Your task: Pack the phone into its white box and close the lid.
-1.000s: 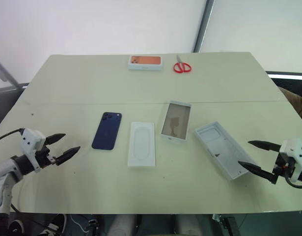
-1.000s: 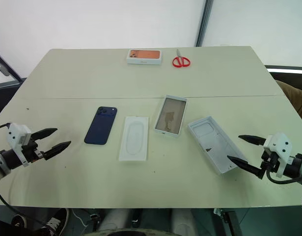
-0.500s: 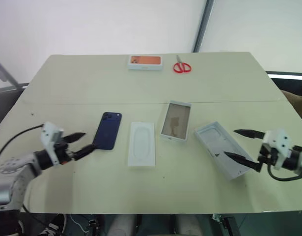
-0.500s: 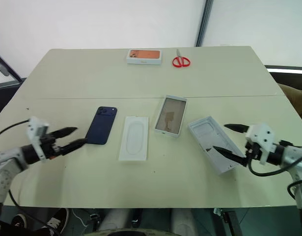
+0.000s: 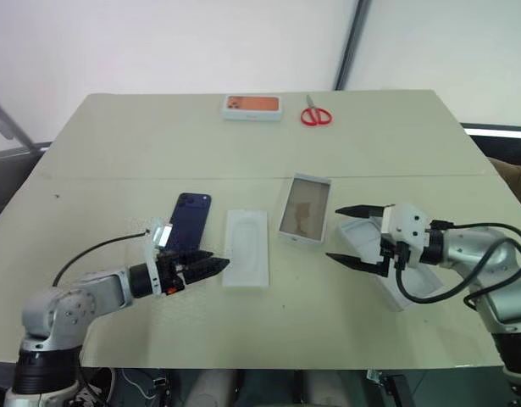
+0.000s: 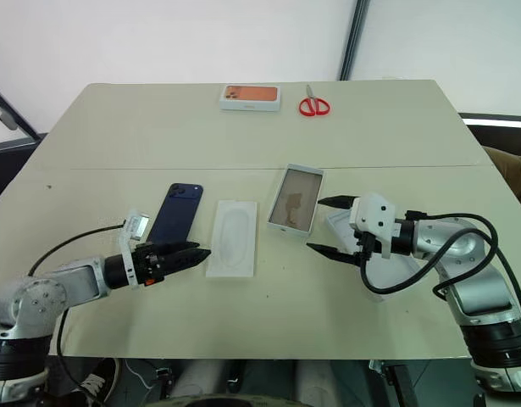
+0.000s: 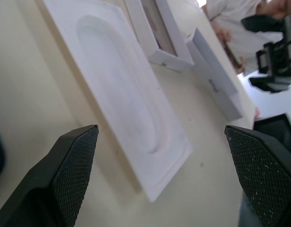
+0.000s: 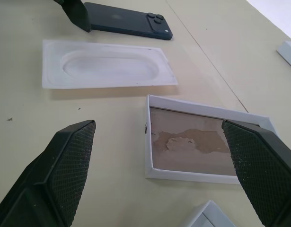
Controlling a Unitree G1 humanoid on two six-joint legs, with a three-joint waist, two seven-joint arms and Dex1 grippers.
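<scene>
The dark blue phone lies back up on the table, left of centre. The shallow white box with a brownish floor lies open at centre. The lid lies inside up to its right, partly behind my right gripper. That gripper hovers open over the lid's far-left end, pointing at the box. My left gripper is open and empty, low by the phone's near end, and points at the flat white insert tray. The phone also lies beyond the tray in the right wrist view.
The white insert tray lies between phone and box. An orange-topped white box and red scissors sit at the far edge. A person's arm shows at the right table edge.
Both arms swung inward toward the table's middle. The left gripper rolled and came up beside the phone's near end. The right gripper moved left over the lid. Both stayed open.
</scene>
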